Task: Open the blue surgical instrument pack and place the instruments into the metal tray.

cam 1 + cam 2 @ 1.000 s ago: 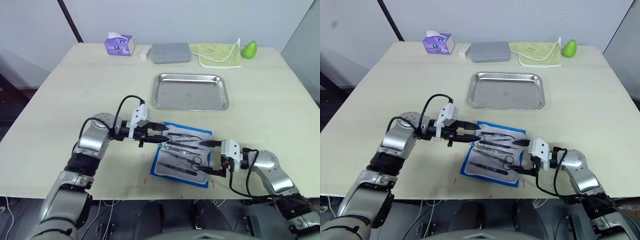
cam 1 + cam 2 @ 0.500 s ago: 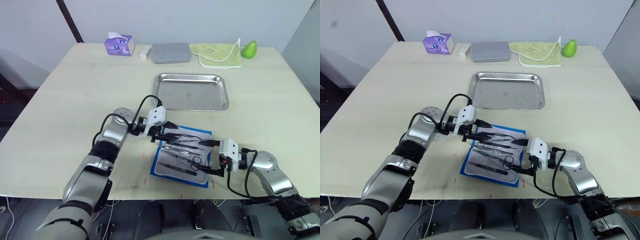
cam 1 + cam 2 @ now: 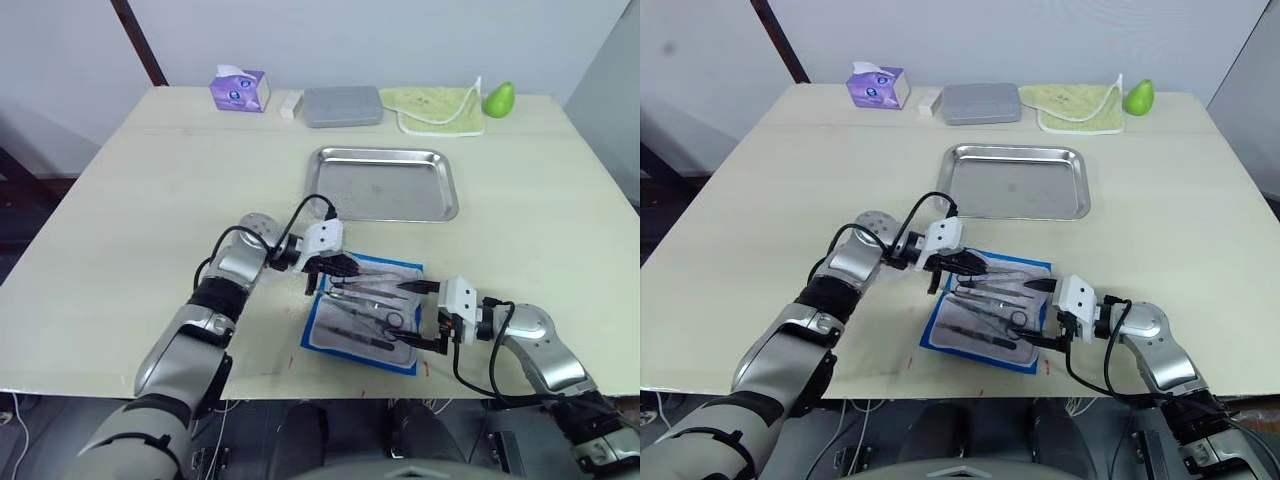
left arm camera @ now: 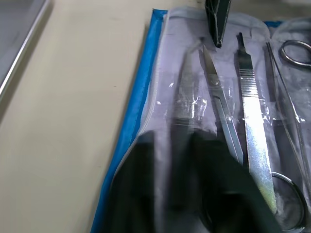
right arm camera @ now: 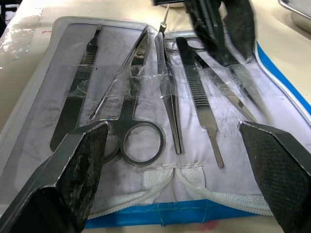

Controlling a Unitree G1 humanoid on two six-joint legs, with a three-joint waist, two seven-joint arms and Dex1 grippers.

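Observation:
The blue surgical instrument pack [image 3: 365, 312] lies unfolded near the table's front edge, its pale lining up. Several silver instruments [image 5: 165, 92] lie side by side under clear straps: scissors [image 5: 133, 121], forceps and flat handles. My left gripper [image 3: 352, 266] hovers low over the pack's far left corner, open narrowly, its fingers [image 4: 146, 165] on either side of a thin instrument [image 4: 187, 102]. My right gripper [image 3: 420, 315] sits at the pack's right edge, open wide, with nothing between its fingers [image 5: 82, 160]. The metal tray [image 3: 382, 183] stands just beyond the pack.
Along the far edge sit a purple tissue box [image 3: 238, 89], a small white block [image 3: 291, 104], a grey case [image 3: 342, 105], a green cloth [image 3: 435, 108] and a green pear [image 3: 498, 99]. The table's front edge runs just below the pack.
My left gripper has moved right, from beside the pack's left edge to over its far left corner, and its fingers have narrowed. The right gripper has stayed put.

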